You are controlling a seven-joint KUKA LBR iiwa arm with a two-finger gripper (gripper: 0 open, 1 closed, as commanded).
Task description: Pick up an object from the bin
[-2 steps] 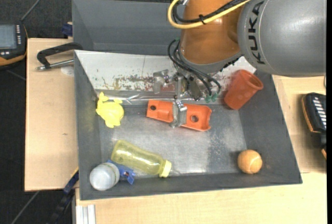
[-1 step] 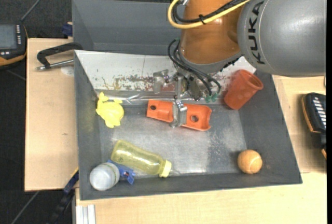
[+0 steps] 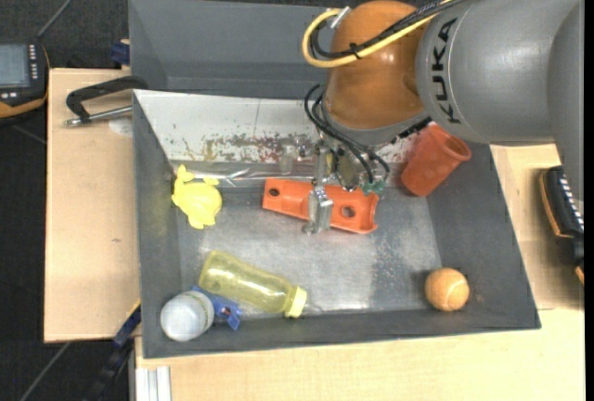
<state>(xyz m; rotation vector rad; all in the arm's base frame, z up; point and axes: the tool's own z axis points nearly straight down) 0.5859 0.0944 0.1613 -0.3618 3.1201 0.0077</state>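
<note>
The grey arm [image 3: 520, 56] has its gripper [image 3: 320, 204] down at a flat orange holed piece [image 3: 351, 212] mid-bin; whether it is clenched or released, I cannot tell. Round it lie a yellow toy [image 3: 196, 200] at left, a yellowish bottle [image 3: 246, 283] and a white-capped thing [image 3: 188, 316] in front, an orange ball [image 3: 446, 289] front right and a red-orange cup [image 3: 432, 160] at right, all in the scuffed grey bin [image 3: 399, 251].

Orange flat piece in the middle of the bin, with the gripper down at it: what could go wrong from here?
1. The orange flat piece lies low and wide, reaching out on both sides of the gripper; a grip may slide off it, or the piece may tip when raised.
2. The red cup lies on its side close under the arm's wrist; a sideways shift could knock it.
</note>
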